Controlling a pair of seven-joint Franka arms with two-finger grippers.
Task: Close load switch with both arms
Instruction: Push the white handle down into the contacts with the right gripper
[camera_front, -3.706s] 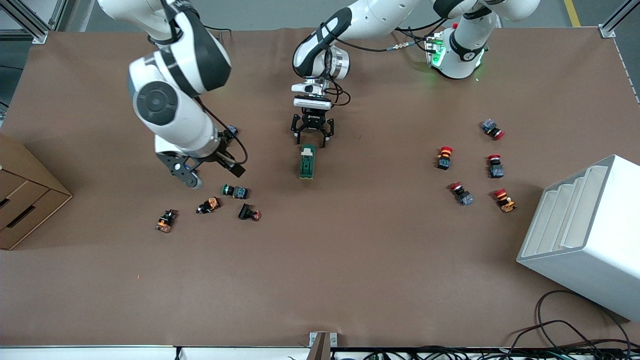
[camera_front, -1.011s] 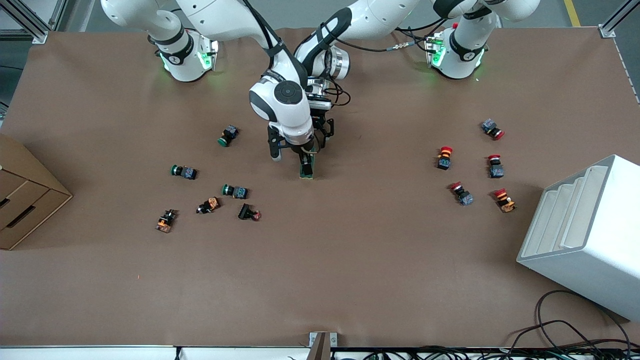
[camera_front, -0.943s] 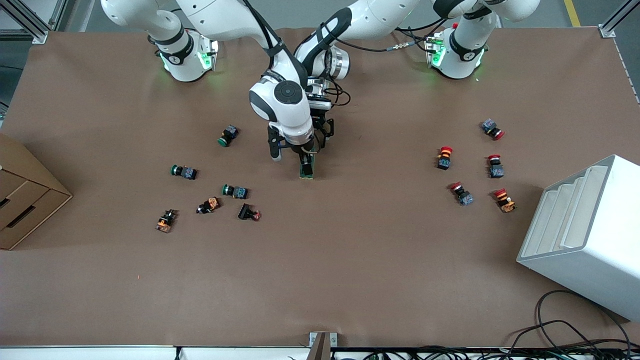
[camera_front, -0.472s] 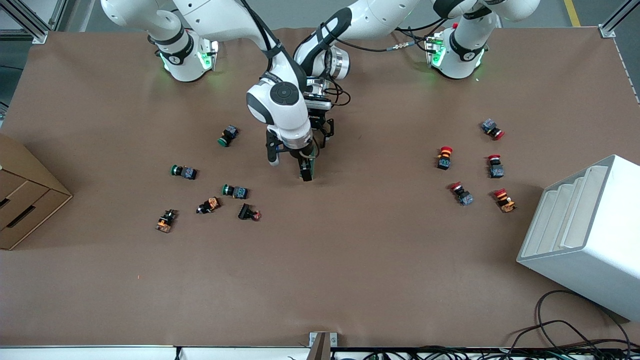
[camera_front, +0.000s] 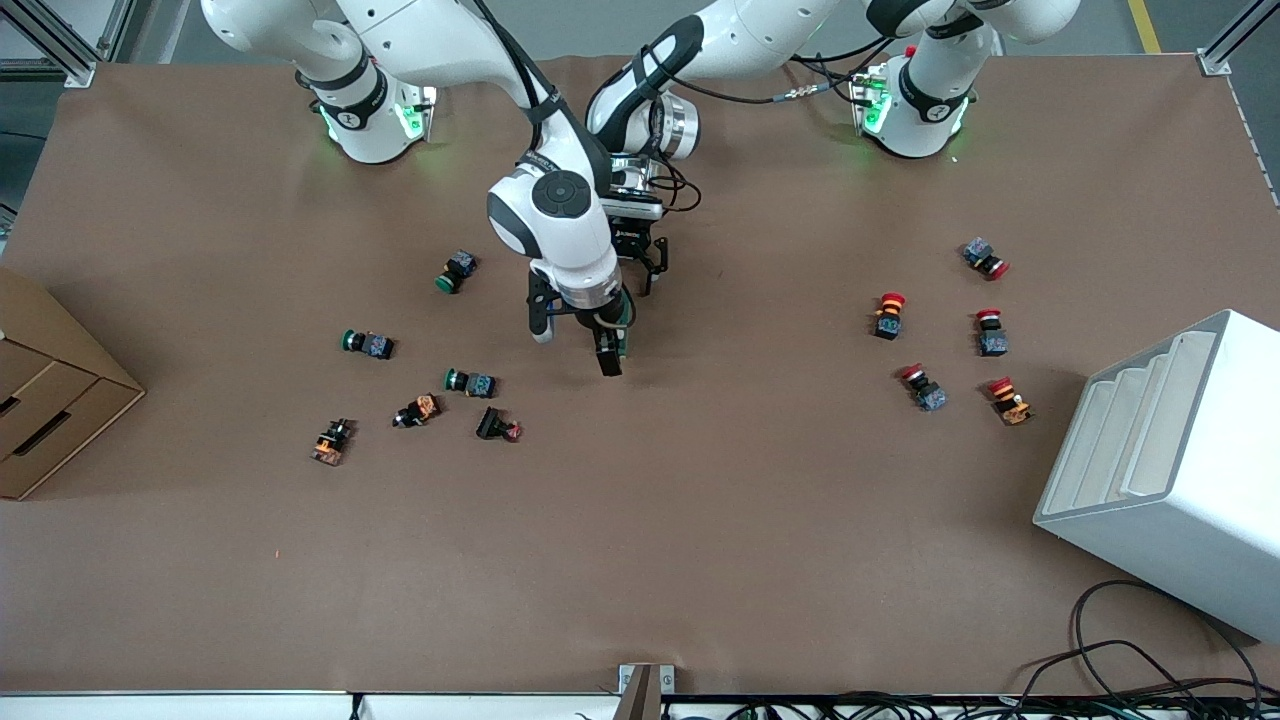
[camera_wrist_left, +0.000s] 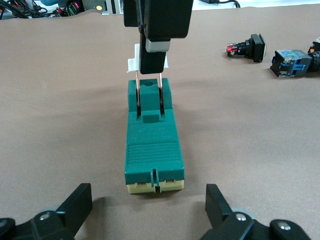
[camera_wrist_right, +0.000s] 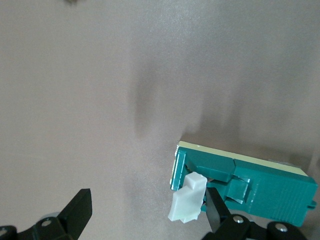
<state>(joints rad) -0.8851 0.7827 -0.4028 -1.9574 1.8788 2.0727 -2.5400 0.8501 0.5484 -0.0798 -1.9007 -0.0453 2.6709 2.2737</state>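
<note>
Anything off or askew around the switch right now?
Only the dark-green rectangular load switch: its white handle stands raised on copper blades, not seated, with a finger of the open right end effector at it. The open left end effector straddles the switch's cream end. No damage visible.

The front view looks steeply down from high above the brown paper-covered table (camera_front: 700, 520), facing the two green-lit arm bases along its top edge, and takes in the whole surface. The left wrist view sits low, close to the tabletop, looking obliquely down along the dark-green rectangular load switch (camera_wrist_left: 152, 145) with its cream end nearest. The right wrist view looks almost straight down, very close, on that same switch, which all three views share, though the front view seems to show only a sliver.
</note>
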